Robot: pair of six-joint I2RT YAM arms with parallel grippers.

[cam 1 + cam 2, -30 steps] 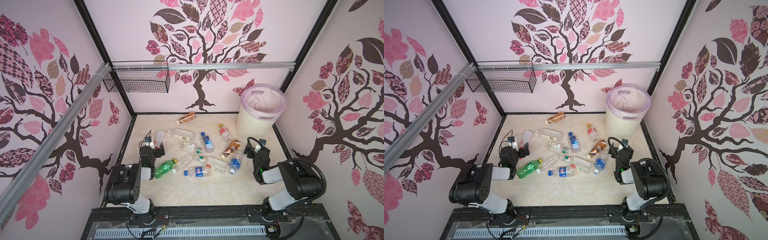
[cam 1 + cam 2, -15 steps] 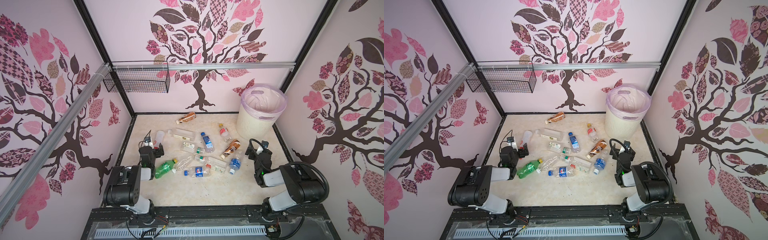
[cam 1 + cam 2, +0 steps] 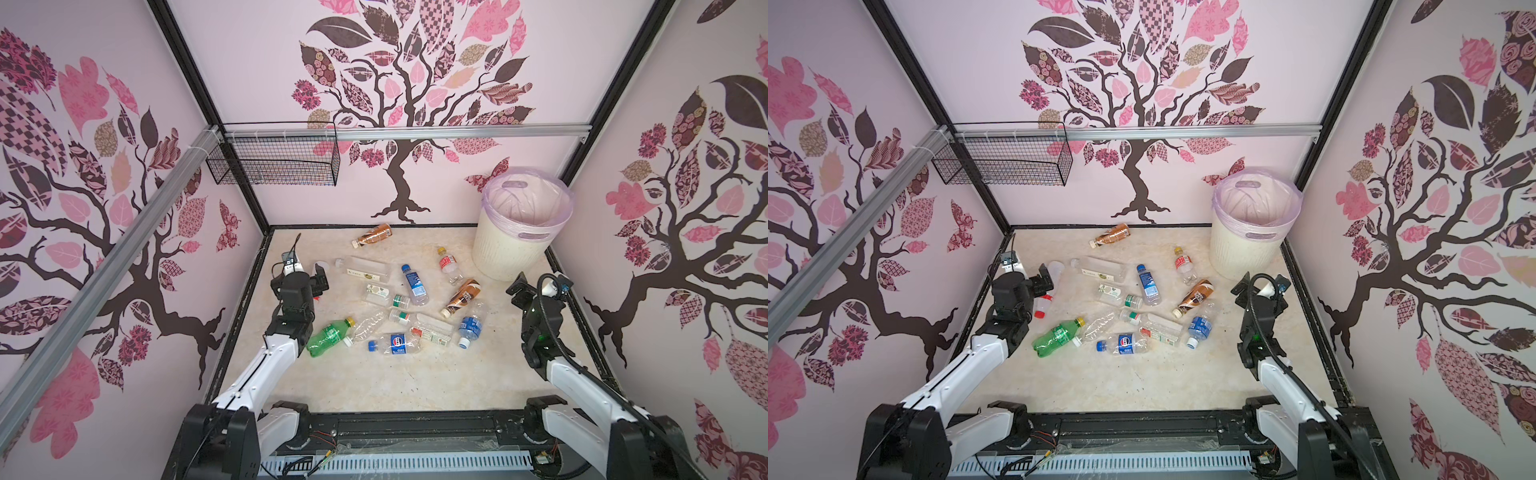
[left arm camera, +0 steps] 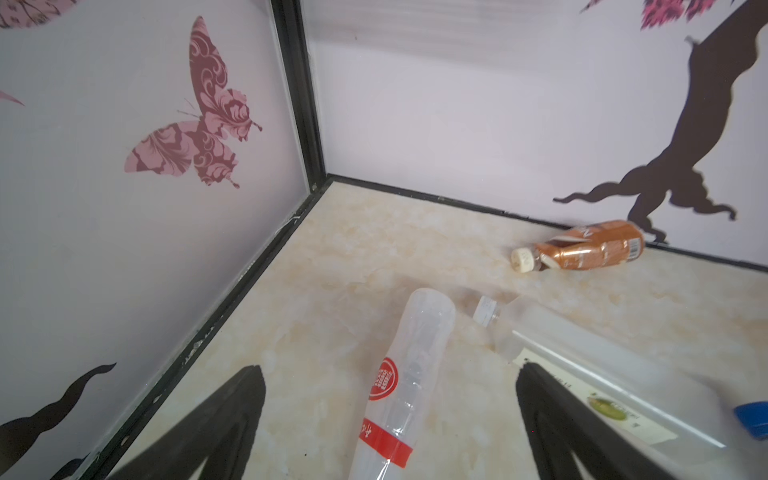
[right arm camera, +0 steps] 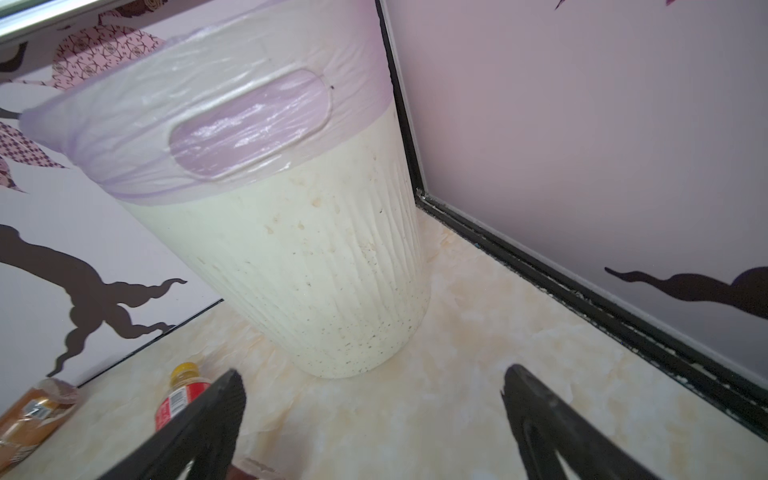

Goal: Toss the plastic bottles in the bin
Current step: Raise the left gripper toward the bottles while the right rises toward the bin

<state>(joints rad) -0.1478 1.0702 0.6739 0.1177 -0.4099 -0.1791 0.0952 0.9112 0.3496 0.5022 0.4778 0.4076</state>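
View from above into a walled robot cell, papered pale pink with dark tree and butterfly decals. On the cream marbled surface (image 3: 374,386) lie scattered plastic bottles (image 3: 417,286), all on their sides, most in a loose cluster near the middle.

Among them:
- A green bottle (image 3: 330,336) with a yellow cap lies close to the left arm (image 3: 266,365).
- A brown bottle (image 3: 374,235) lies alone beside the back wall.
- A second brown bottle (image 3: 461,297) lies on the right of the cluster.
- A small red-labelled bottle (image 3: 446,264) with a yellow cap lies near the bin.

The bin (image 3: 505,249) (cream, ribbed, with a lilac bag folded over its rim) stands upright in the far right corner, apart from every bottle.

The left jaws are spread wide and grip nothing. In the left wrist view a clear bottle with a red band (image 4: 419,332) lies on the surface between them, with open space on either side.

The right arm (image 3: 582,386) reaches along the right wall. The right jaws are also spread wide and empty, over bare surface, pointing at the lower wall of the bin from near by.

A black wire mesh basket (image 3: 274,166) hangs from a metal rail (image 3: 457,132) on the back wall, toward the left.
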